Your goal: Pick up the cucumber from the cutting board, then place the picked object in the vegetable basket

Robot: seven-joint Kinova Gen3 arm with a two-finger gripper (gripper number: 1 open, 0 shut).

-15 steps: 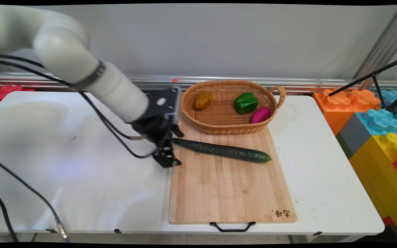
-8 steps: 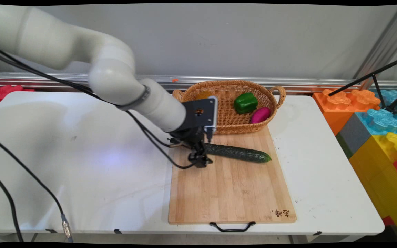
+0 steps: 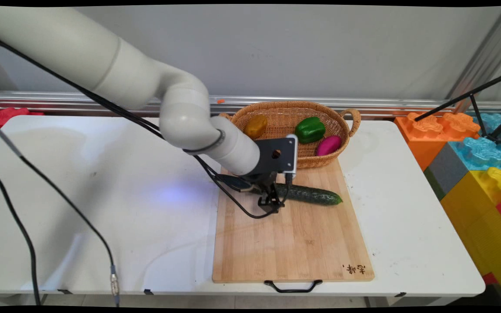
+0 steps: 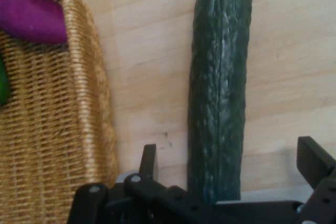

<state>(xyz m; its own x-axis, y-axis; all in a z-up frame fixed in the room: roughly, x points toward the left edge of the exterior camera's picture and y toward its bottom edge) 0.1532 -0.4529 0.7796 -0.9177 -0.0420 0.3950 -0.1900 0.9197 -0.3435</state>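
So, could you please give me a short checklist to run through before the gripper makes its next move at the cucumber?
1. Gripper open: ok, one finger on each side.
2. Cucumber between the fingers: ok, centred in the hand view.
3. Fingers apart from the cucumber: ok, gaps show on both sides.
4. Cucumber flat on the cutting board: ok.
5. Wicker basket apart from the near finger: ok, though close beside it.
6. Gripper low enough to close around the cucumber: cannot tell.

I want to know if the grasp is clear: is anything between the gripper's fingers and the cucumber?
Nothing visible. The open gripper straddles the cucumber on the cutting board, one finger on each side; the basket sits clear beside it.
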